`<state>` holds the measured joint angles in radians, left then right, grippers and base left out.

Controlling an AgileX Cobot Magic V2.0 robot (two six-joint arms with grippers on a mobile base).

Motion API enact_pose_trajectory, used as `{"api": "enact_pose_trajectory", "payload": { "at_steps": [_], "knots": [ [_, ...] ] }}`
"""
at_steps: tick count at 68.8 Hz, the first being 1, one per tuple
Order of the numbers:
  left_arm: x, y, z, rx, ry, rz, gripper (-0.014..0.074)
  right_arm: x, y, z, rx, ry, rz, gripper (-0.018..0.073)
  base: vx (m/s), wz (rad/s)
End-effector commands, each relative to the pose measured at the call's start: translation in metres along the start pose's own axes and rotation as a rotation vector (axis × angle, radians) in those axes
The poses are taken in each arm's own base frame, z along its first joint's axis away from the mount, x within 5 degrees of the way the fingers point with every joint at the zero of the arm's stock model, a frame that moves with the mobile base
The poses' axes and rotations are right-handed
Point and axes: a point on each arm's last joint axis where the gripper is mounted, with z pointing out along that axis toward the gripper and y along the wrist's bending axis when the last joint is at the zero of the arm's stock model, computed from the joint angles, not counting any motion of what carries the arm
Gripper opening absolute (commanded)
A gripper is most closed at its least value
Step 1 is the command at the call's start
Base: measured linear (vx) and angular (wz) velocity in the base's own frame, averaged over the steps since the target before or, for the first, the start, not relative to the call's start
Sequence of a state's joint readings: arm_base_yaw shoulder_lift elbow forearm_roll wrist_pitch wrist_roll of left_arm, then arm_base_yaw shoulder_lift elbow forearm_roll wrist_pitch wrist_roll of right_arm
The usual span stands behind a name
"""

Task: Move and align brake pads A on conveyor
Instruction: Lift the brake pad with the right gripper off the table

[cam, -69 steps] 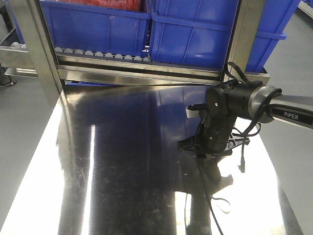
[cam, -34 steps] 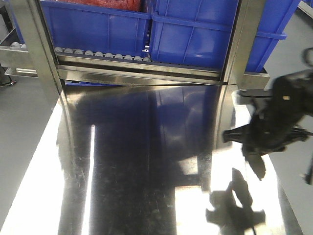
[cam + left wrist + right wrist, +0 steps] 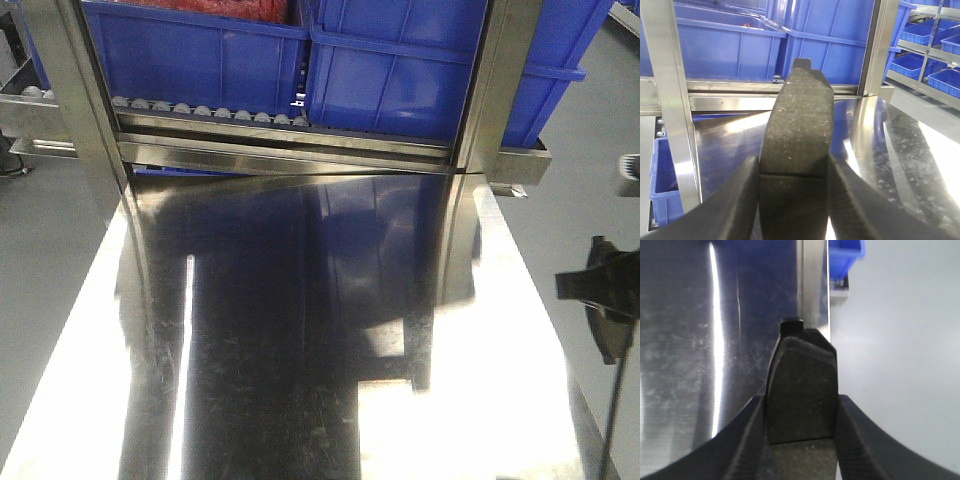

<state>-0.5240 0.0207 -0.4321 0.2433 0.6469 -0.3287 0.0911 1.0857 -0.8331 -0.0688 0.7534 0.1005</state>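
— What's the left end effector (image 3: 795, 167) doing?
— It's clamped on a brake pad (image 3: 797, 120) that sticks out past its fingers (image 3: 740, 200). The steel worktop (image 3: 900, 150) and blue bins (image 3: 825, 50) are ahead.
— And the right end effector (image 3: 800, 405)?
— It's clamped on a second brake pad (image 3: 802, 375), over the worktop's right edge, with grey floor (image 3: 900, 365) alongside.

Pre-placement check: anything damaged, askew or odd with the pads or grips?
Nothing stands out. Left gripper holds one brake pad and right gripper holds another pad, both centred and straight in the grip. Visible faces look unchipped. Conveyor in view.
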Motion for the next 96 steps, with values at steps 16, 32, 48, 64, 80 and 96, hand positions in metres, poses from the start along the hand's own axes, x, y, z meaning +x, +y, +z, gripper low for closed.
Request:
{"api": "enact_pose_trajectory", "payload": {
  "at_steps": [16, 32, 48, 64, 80, 96],
  "knots": [
    [-0.016, -0.003, -0.002, 0.037, -0.108, 0.003, -0.0006, 0.045, -0.003, -0.065, -0.045, -0.391, -0.001, -0.0002, 0.00, 0.00],
    [-0.016, -0.003, -0.002, 0.037, -0.108, 0.003, -0.0006, 0.093, 0.006, -0.089, -0.154, -0.576, -0.114, -0.0002, 0.00, 0.00],
    [-0.016, -0.003, -0.002, 0.037, -0.108, 0.003, -0.0006, 0.123, 0.007, -0.102, -0.176, -0.763, -0.147, -0.0002, 0.00, 0.00],
    [-0.016, -0.003, -0.002, 0.037, -0.108, 0.003, -0.0006, 0.126, 0.003, -0.107, -0.146, -0.834, -0.127, -0.0002, 0.00, 0.00],
    [-0.016, -0.003, -0.002, 0.037, -0.108, 0.003, -0.0006, 0.124, 0.002, -0.108, -0.124, -0.861, -0.133, -0.0002, 0.00, 0.00],
    [-0.016, -0.003, -0.002, 0.037, -0.108, 0.003, -0.0006, 0.125, 0.002, -0.108, -0.125, -0.857, -0.134, -0.0002, 0.00, 0.00]
  ]
}}
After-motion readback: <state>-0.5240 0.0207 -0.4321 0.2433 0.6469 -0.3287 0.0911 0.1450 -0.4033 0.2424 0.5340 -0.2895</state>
